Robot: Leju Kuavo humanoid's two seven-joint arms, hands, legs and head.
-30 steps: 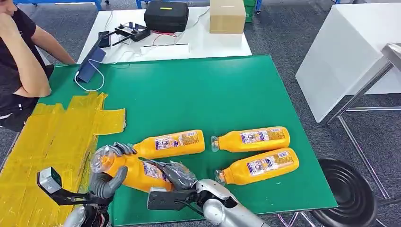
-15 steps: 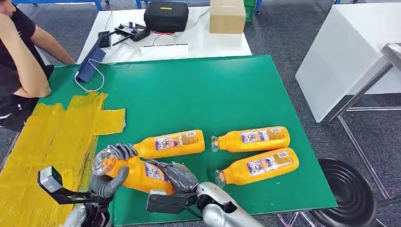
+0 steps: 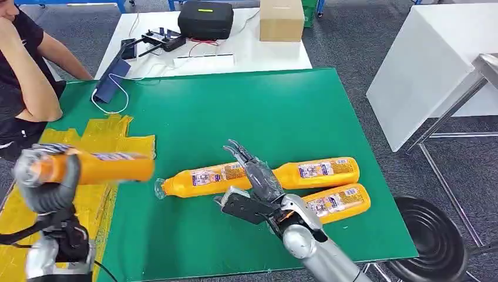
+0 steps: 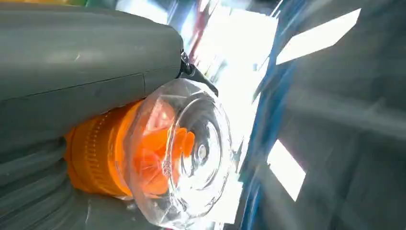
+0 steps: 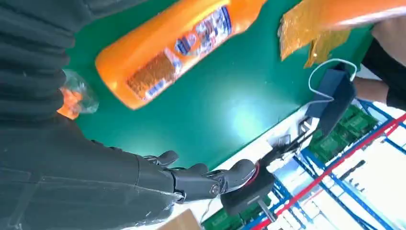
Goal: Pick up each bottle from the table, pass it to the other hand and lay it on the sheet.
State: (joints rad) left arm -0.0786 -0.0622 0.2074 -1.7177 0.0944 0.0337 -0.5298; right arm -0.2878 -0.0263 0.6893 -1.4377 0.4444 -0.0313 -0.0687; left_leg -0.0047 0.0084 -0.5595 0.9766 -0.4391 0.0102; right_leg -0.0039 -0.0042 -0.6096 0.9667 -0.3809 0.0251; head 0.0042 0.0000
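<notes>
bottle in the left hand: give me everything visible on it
The held bottle is orange with a clear, domed plastic cap over an orange ribbed neck, and a pale label strip along its body. It lies roughly horizontal, lifted off the table above the yellow sheet, blurred in the head view. The left hand grips it at the cap end; nothing else touches it.

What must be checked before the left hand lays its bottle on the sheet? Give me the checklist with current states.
1. Left hand grips the held bottle at its neck: ok.
2. Right hand off that bottle, fingers spread: ok.
3. Held bottle above the yellow sheet: ok, though its base end overhangs the green table.
4. Landing spot on the sheet free: ok.
5. Three bottles left on the table, nearest: ok.
</notes>
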